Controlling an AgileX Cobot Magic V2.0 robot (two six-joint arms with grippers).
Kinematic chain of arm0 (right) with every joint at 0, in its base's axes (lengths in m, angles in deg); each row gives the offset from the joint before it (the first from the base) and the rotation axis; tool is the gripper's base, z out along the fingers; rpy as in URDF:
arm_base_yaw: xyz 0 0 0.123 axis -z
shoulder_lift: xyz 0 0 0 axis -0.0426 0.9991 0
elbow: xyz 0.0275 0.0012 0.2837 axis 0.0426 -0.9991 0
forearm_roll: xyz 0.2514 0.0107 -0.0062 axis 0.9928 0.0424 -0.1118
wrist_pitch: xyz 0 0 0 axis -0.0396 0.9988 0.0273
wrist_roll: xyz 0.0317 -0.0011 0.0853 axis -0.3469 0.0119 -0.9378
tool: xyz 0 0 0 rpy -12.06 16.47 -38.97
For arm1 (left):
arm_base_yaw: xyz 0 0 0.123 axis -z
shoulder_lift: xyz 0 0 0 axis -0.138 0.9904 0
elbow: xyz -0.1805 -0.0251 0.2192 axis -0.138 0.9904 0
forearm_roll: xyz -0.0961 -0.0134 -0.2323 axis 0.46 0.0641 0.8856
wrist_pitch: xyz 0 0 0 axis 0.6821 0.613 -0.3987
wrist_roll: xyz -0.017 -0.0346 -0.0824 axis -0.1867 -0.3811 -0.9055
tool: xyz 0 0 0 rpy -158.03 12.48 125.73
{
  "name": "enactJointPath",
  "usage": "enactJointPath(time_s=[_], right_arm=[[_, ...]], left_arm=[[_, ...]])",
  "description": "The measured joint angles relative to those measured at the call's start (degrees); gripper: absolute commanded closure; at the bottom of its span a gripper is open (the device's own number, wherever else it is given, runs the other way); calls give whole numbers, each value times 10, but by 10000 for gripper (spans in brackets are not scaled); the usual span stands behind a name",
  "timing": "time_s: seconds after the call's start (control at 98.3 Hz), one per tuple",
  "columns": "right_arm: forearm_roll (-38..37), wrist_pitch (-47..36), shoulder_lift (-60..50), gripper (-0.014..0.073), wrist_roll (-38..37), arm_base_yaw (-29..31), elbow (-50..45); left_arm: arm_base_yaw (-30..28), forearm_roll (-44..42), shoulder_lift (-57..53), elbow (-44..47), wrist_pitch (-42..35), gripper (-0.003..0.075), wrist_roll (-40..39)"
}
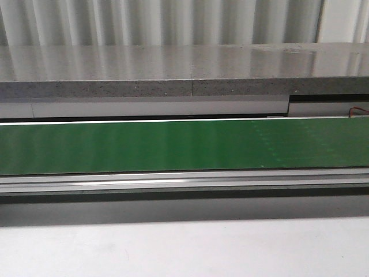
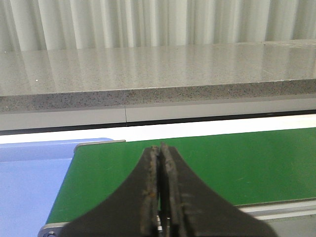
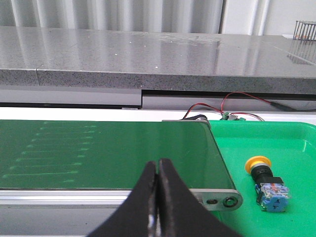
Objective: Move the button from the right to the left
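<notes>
One button (image 3: 265, 181) lying flat in green tray (image 3: 296, 148), yellow cap toward belt (image 3: 108, 153)

The button (image 3: 265, 180) lies on its side at the lower right of the right wrist view; yellow cap farthest away (blue-white block nearest).

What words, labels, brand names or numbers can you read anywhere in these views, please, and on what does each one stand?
None can be read in any view.
The button in the green tray: its yellow cap and pale contact block show no legible marking; anything printed there is too small to tell.
The green belt, the grey counter and the blue tray: no text.
</notes>
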Motion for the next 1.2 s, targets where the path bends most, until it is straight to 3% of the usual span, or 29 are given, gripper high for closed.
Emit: enactJointPath(time_s=[0.326,0.56,0.885,1.201], right_arm=[[0,6,0,659,0,0,1],[0,130,11,659,0,0,86],[0,321,177,659,0,0,263],[14,328,339,659,0,0,338]], left_arm=[[0,0,0,0,0,741,0],[0,0,0,0,0,741,0],[0,0,0,0,0,741,0],[0,0,0,0,0,741,0]])
